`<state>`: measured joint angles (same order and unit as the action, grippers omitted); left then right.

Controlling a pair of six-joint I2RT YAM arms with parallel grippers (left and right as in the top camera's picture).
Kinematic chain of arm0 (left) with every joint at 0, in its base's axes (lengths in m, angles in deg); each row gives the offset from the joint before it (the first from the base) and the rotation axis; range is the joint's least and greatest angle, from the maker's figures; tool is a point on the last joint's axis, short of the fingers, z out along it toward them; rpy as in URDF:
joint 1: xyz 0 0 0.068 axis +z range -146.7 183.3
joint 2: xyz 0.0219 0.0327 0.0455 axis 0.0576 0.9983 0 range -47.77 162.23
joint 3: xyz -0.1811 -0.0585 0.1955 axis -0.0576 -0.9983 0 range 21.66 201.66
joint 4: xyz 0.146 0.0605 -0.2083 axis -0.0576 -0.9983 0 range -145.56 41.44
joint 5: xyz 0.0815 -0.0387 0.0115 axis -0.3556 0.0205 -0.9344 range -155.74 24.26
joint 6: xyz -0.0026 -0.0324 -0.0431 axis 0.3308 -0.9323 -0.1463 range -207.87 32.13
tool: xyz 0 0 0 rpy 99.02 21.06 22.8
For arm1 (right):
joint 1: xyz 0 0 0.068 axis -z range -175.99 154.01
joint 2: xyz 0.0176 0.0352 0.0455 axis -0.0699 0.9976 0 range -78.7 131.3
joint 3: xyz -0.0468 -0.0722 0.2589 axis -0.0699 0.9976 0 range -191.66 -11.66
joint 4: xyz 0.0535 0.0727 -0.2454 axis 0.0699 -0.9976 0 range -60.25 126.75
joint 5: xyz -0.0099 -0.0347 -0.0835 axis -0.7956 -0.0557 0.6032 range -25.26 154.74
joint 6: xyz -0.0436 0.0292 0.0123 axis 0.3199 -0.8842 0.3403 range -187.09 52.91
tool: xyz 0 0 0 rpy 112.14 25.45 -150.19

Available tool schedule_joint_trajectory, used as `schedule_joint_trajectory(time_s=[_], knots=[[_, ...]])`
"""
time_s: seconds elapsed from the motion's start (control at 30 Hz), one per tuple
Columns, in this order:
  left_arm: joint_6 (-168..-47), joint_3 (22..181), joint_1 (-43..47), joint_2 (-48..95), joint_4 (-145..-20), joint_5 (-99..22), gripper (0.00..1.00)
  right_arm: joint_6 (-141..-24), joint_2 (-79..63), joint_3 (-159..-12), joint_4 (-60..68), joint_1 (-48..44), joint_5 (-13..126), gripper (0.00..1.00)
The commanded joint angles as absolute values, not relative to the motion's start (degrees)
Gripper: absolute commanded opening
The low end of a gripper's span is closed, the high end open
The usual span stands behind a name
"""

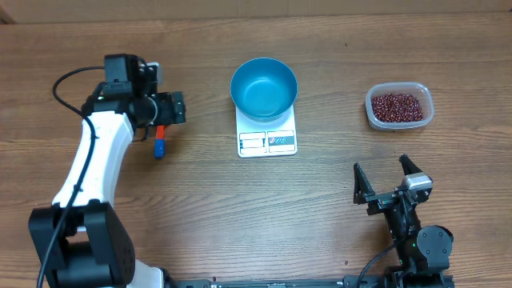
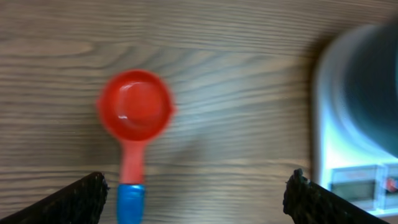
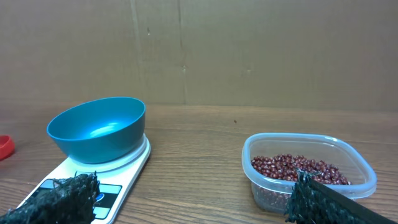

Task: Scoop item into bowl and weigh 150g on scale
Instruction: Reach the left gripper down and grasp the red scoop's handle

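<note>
The light blue bowl (image 1: 264, 88) stands upright on the white scale (image 1: 267, 141), near the middle of the table (image 1: 240, 232). The bowl covers the far part of the scale, and the display panel with the printed labels is free on the near edge. In the overhead view and in the right wrist view the inside of the bowl looks empty.

The dark red beans (image 1: 396, 104) lie in a clear plastic tub (image 1: 370, 112) at the right side of the table, well apart from the scale. They fill only the lower part of the tub.

A scoop (image 2: 135, 112) with a red round cup and a blue handle lies flat on the table, to the left of the scale. Its cup looks empty.

The left end effector (image 2: 196, 202) hangs above the scoop. Its fingers (image 2: 74, 199) are wide apart, with the blue handle between them and closer to one finger. They do not clamp the handle. Neither finger touches the table.

The right end effector (image 1: 382, 172) is at the near right part of the table, on the near side of the tub and apart from it. Its two fingers are spread wide and hold nothing.
</note>
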<state>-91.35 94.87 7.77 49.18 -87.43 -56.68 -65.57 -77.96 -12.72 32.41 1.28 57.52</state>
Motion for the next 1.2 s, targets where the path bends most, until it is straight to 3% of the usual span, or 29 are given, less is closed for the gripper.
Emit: schedule_joint_trajectory(time_s=[0.0,0.17,0.43,0.87,1.17], knots=[[-92.3,96.2,10.3,52.2,-86.1,-58.9,0.93,-65.5,-78.5,-12.1,32.6,1.0,57.6,1.00],[-91.5,96.2,12.4,56.1,-83.7,-58.6,0.91,-65.5,-78.5,-12.1,32.6,1.0,57.6,1.00],[-89.5,96.2,13.1,60.9,-79.0,-58.7,0.79,-65.5,-78.5,-12.1,32.6,1.0,57.6,1.00],[-89.1,96.2,12.8,67.7,-68.9,-55.4,0.76,-65.5,-78.5,-12.1,32.6,1.0,57.6,1.00],[-87.8,96.2,12.3,69.2,-66.0,-55.4,0.65,-65.5,-78.5,-12.1,32.6,1.0,57.6,1.00]])
